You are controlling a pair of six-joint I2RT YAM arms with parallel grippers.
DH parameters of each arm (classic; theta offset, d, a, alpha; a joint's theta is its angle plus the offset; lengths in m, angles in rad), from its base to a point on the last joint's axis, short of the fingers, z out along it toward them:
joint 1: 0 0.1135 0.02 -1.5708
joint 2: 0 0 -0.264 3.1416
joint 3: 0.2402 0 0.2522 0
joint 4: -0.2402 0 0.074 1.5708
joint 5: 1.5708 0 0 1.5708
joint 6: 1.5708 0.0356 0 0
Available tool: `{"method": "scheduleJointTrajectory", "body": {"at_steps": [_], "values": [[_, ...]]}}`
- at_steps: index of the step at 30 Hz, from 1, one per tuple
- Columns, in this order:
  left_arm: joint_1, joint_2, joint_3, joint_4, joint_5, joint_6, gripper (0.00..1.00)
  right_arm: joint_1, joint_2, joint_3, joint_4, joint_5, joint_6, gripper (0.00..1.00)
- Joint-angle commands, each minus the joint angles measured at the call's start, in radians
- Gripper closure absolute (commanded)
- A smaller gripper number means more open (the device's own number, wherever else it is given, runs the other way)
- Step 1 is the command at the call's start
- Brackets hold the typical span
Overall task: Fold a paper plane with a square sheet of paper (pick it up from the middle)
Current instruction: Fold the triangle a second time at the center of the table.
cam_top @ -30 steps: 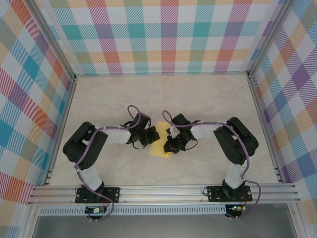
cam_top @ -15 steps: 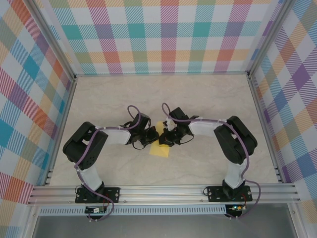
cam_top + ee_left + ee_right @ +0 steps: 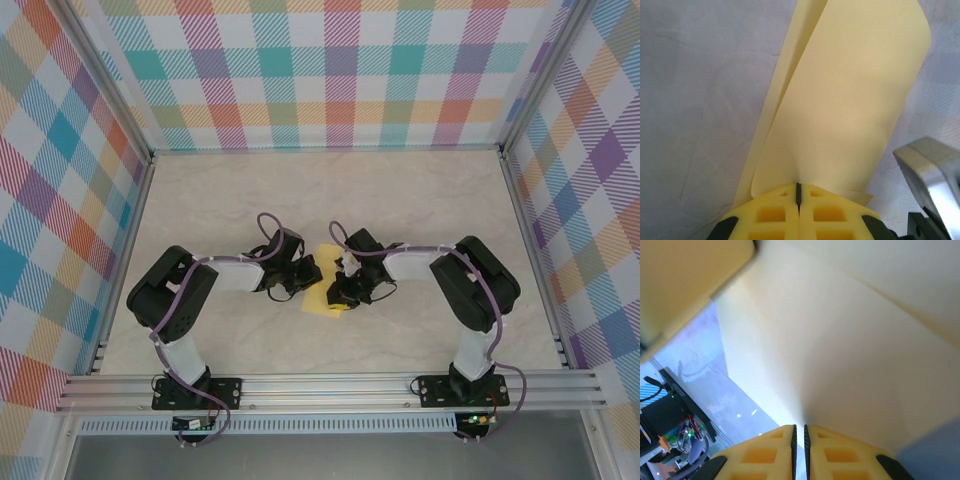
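Note:
The square sheet of paper (image 3: pixel 322 297) is bright yellow and lies between my two grippers near the table's middle. In the left wrist view the sheet of paper (image 3: pixel 850 100) shows two curved layers running away from the fingertips. My left gripper (image 3: pixel 306 276) (image 3: pixel 799 192) is shut on its near edge. My right gripper (image 3: pixel 343 286) (image 3: pixel 800 432) meets the paper (image 3: pixel 855 345) from the other side. Its jaws stand a narrow slit apart, with the sheet's edge at the slit. No dart shape shows, so the paper plane is not seen.
Plaid walls and aluminium rails (image 3: pixel 330 388) close in the beige table (image 3: pixel 330 190). A grey metal part (image 3: pixel 932 167) of the other arm sits close on the right in the left wrist view. Both arm bases stand at the near edge.
The right gripper swung left over the sheet half a second ago, then came back to the right. Its jaws have parted slightly. The left gripper has held still.

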Motion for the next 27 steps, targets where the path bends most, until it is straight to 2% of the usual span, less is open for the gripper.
{"method": "scheduleJointTrajectory", "body": {"at_steps": [1, 8, 13, 17, 21, 27], "values": [[0.008, 0.049, -0.041, -0.086, -0.097, -0.006, 1.0, 0.003, -0.032, -0.054, -0.063, -0.031, -0.026, 0.85], [0.007, 0.049, -0.038, -0.085, -0.096, -0.006, 1.0, 0.005, -0.075, -0.15, -0.119, 0.009, -0.067, 0.86], [0.007, 0.039, -0.047, -0.077, -0.084, -0.006, 1.0, 0.005, -0.131, -0.107, -0.157, 0.008, -0.077, 0.88], [0.006, 0.03, -0.048, -0.071, -0.077, -0.002, 1.0, 0.005, -0.16, -0.056, -0.087, 0.01, -0.022, 0.93], [0.006, 0.027, -0.04, -0.078, -0.071, 0.003, 1.0, 0.004, -0.099, -0.012, 0.006, -0.018, 0.04, 0.96], [0.007, 0.021, -0.038, -0.081, -0.074, 0.003, 1.0, 0.005, 0.002, 0.02, -0.021, 0.029, 0.037, 0.98]]}}
